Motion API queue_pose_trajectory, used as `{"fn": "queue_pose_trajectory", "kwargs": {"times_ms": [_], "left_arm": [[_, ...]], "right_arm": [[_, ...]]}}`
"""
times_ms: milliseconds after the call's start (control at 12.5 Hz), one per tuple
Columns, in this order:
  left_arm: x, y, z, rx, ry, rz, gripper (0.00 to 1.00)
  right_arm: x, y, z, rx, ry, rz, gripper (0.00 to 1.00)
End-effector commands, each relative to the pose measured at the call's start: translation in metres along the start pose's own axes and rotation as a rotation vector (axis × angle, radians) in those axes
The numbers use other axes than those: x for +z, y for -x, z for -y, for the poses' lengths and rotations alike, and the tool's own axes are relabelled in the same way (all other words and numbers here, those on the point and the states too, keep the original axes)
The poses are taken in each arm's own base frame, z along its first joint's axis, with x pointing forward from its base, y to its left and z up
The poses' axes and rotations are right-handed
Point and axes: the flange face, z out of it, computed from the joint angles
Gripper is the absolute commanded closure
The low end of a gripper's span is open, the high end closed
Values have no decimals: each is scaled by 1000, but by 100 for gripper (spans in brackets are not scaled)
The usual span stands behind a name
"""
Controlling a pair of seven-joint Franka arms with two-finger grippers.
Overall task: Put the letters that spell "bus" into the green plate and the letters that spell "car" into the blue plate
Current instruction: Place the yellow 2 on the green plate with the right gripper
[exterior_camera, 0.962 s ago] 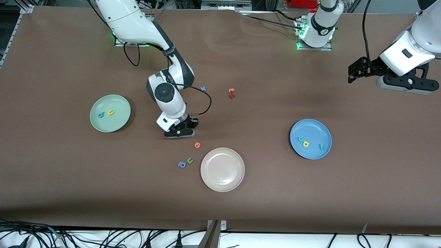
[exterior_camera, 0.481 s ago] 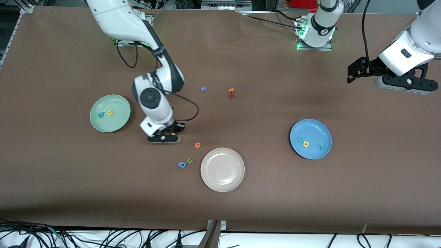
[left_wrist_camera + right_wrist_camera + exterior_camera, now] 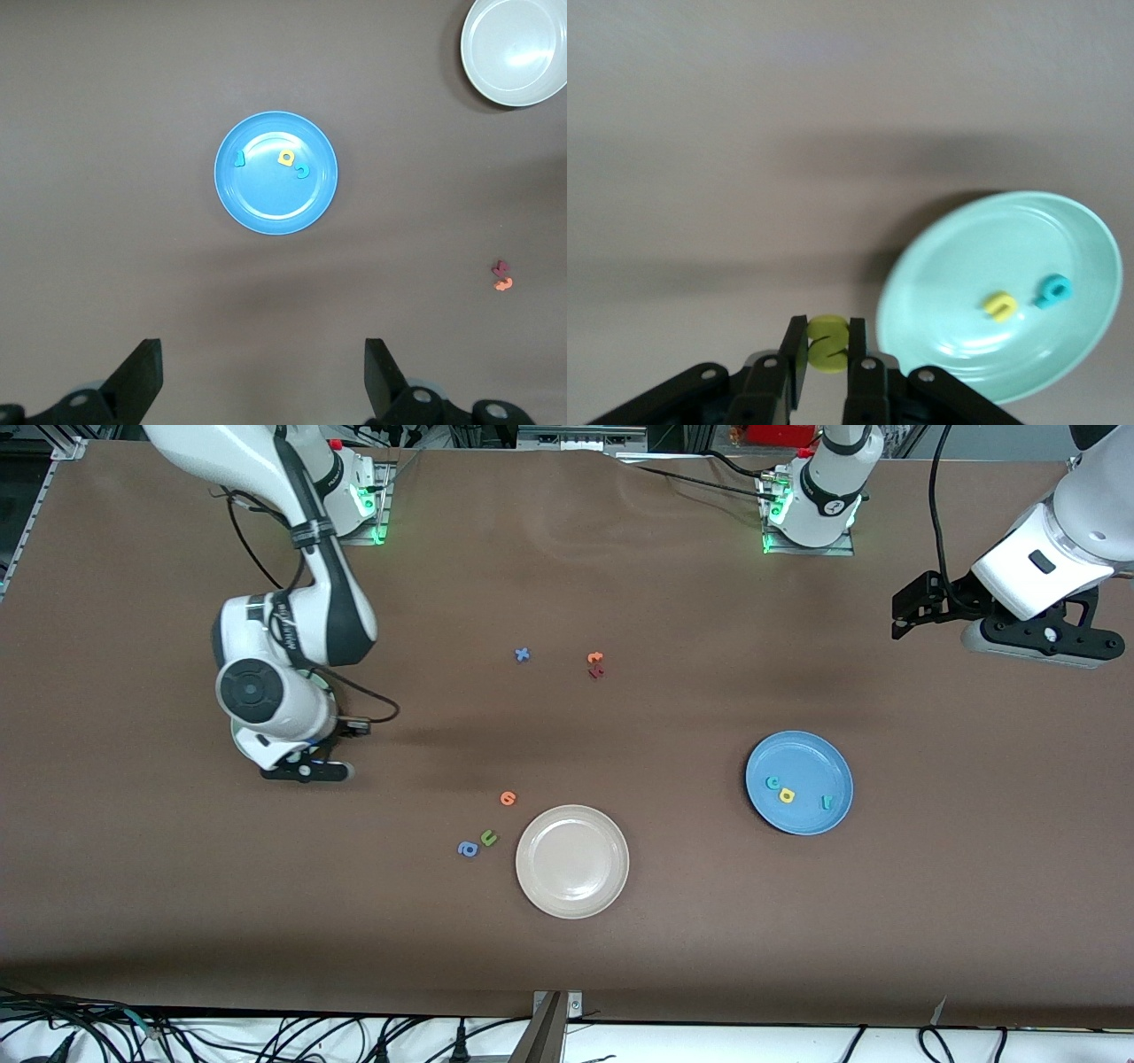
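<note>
Brown table (image 3: 673,921): right fingers (image 3: 799,352) pinch yellow "s" (image 3: 827,343); left fingers (image 3: 142,376) spread wide.

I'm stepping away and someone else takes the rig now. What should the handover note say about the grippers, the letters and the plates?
Right gripper: shut on the yellow "s", up in the air at the edge of the green plate.
Left gripper: open, holding nothing, waiting high above the left arm's end of the table.
Green plate: teal "b" and yellow "u" lie in it.
Blue plate: teal "c", yellow "a" and teal "r" lie in it, so "car" is done.
Still to do: bring the "s" over the green plate and release it. The other loose letters stay on the table.
</note>
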Motion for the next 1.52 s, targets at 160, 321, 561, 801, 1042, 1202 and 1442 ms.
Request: {"fn": "queue_pose_trajectory", "kwargs": {"times_ms": [160, 321, 561, 801, 1042, 1202, 1442], "left_arm": [[-5, -4, -2, -7, -23, 2, 0], [-5, -4, -3, -5, -23, 2, 0], [-5, -4, -2, -7, -23, 2, 0], [-5, -4, -2, -7, -23, 2, 0], [-5, -4, -2, -6, -25, 2, 0], [-6, -4, -2, -7, -25, 0, 0], [-6, -4, -2, -5, -25, 0, 0]], "right_arm": [[65, 33, -60, -86, -8, -2, 100], [82, 38, -66, -90, -3, -10, 100], [99, 40, -83, -75, -25, -8, 91], [96, 41, -82, -54, -51, -8, 23], [53, 34, -83, -48, -87, -37, 4], [-2, 23, -90, -28, -118, -21, 2], [-86, 10, -106, 0, -133, 26, 2]]}}
